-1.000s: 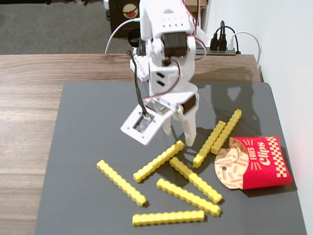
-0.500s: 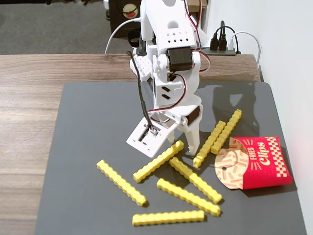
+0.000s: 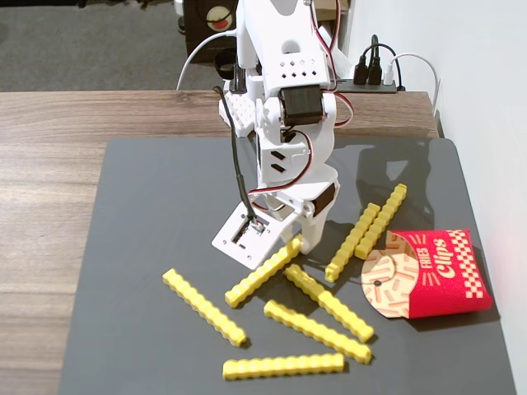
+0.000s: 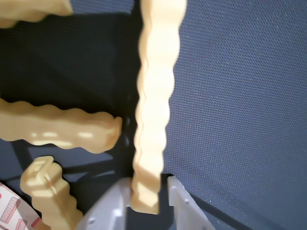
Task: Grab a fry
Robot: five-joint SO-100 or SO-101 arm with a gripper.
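Several yellow crinkle fries lie on the dark mat (image 3: 148,214). My gripper (image 3: 294,241) is down at the upper right end of one fry (image 3: 262,274), which runs diagonally toward the lower left. In the wrist view the gripper (image 4: 148,194) has its two white jaws on either side of that fry's (image 4: 153,96) near end. The left jaw presses against it and the right jaw is close alongside. The fry still lies along the mat.
A red Fries carton (image 3: 432,273) lies on its side at the right. Other fries lie close by: two (image 3: 366,226) to the right, three (image 3: 329,303) in front, one (image 3: 203,306) at the left. The wooden table (image 3: 49,164) borders the mat.
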